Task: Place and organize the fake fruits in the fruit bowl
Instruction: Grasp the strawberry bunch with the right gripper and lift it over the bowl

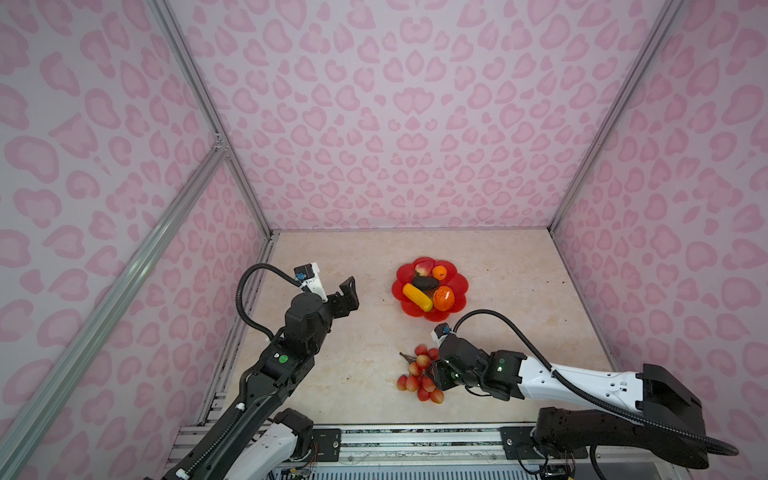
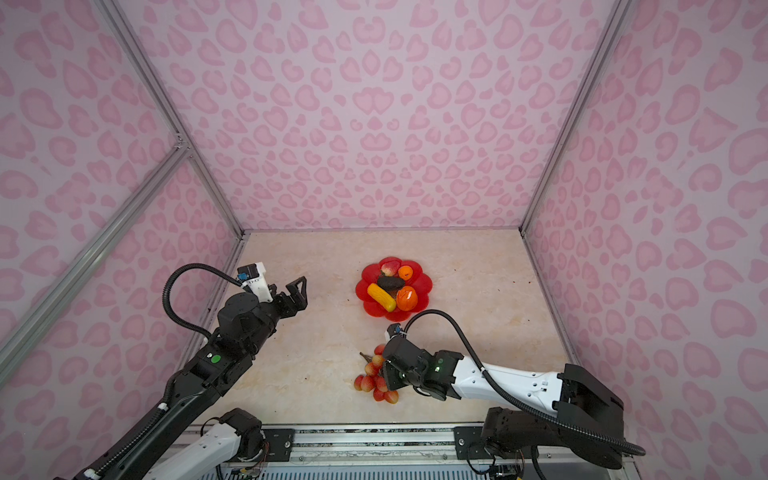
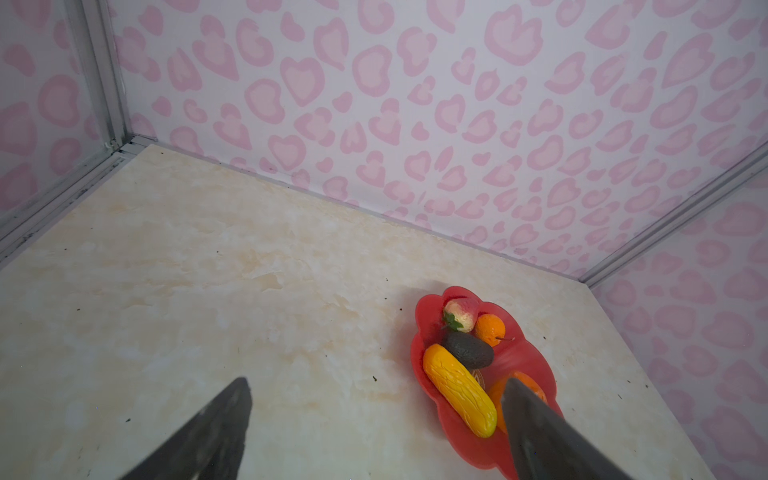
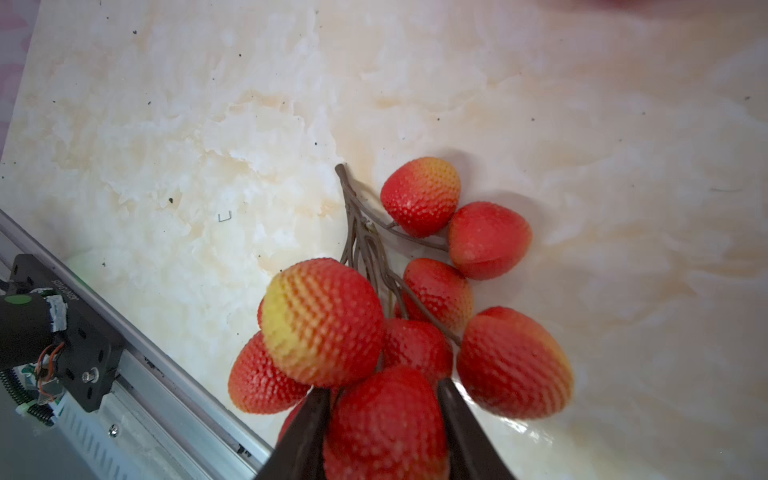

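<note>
Cream marbled tabletop (image 1: pixel 519 291) inside pink heart-print walls (image 1: pixel 395 124). In both top views the fruit bowl (image 1: pixel 401 276) sits mid-table, with the berry bunch (image 1: pixel 417 376) lying nearer me.

Left wrist: my left gripper (image 3: pixel 376 384) gapes wide, empty.

Right wrist: my right gripper (image 4: pixel 384 390) pinches that berry bunch.

A finger (image 3: pixel 540 436) of the left pincer (image 3: pixel 376 384) hides half the big orange (image 3: pixel 494 405). In both top views the right arm (image 1: pixel 540 374) covers some berries (image 1: pixel 413 382).
</note>
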`<state>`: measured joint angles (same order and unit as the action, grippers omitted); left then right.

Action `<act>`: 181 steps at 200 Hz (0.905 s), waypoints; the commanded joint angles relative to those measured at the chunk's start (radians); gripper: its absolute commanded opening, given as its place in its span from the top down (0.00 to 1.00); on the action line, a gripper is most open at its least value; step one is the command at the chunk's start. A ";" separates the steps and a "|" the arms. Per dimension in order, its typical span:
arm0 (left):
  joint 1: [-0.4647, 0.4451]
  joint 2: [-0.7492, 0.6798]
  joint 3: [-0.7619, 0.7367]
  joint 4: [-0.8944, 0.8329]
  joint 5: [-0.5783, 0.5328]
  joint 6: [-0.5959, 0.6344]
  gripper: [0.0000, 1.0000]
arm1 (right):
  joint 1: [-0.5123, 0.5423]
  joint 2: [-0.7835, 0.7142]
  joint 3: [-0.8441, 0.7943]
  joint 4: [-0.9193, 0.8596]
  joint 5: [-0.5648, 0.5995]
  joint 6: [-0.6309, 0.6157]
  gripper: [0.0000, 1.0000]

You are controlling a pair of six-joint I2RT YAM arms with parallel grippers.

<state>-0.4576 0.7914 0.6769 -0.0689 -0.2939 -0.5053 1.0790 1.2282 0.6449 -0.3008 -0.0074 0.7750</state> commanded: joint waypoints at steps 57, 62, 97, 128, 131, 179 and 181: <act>0.004 -0.040 -0.020 -0.019 -0.031 -0.016 0.05 | 0.001 -0.057 0.151 -0.091 0.161 -0.072 0.81; 0.005 -0.045 -0.024 -0.019 -0.032 -0.016 0.05 | -0.002 -0.064 0.169 -0.101 0.179 -0.082 0.82; 0.005 -0.080 -0.045 -0.026 -0.036 -0.016 0.05 | -0.093 -0.089 0.280 -0.091 0.192 -0.178 0.83; 0.005 -0.112 -0.061 -0.027 -0.028 -0.010 0.04 | -0.210 -0.040 0.382 -0.065 0.169 -0.264 0.83; 0.005 -0.115 -0.061 -0.029 -0.028 -0.009 0.05 | -0.218 -0.032 0.392 -0.060 0.167 -0.272 0.83; 0.005 -0.160 -0.074 -0.040 -0.014 0.017 0.04 | -0.363 0.105 0.524 -0.006 0.102 -0.357 0.83; 0.005 -0.161 -0.074 -0.040 -0.016 0.017 0.04 | -0.368 0.112 0.529 -0.006 0.099 -0.360 0.83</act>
<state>-0.4538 0.6453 0.6090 -0.1097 -0.3122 -0.5037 0.7559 1.2861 1.1362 -0.3569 0.1368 0.4808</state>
